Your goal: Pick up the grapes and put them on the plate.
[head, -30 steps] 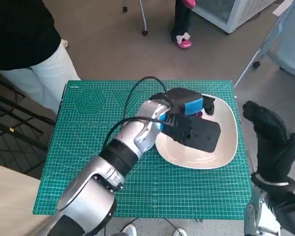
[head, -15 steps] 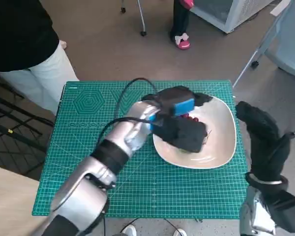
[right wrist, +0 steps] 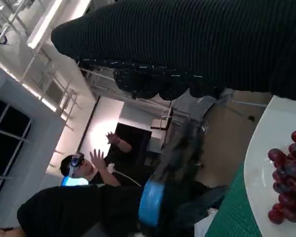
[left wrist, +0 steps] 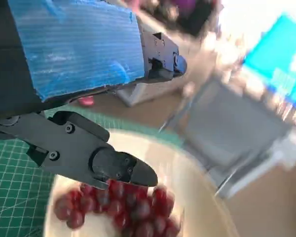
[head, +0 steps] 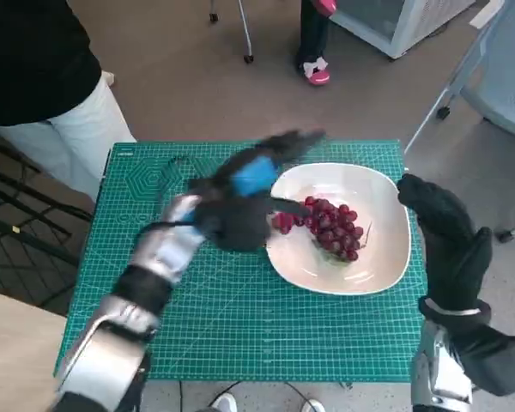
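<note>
Grapes (head: 330, 227) lie inside the plate (head: 386, 257) on the desk, and I judge my empty, spread left hand (head: 245, 202), just left of them, could snag a stem and drag the bunch out when withdrawn.

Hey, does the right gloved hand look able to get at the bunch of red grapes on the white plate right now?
Probably yes. The right hand in its black knitted glove hovers just beside the white plate's rim, and the bunch of red grapes lies uncovered. The blue-taped left hand sits at the plate's opposite edge, not between them.
</note>
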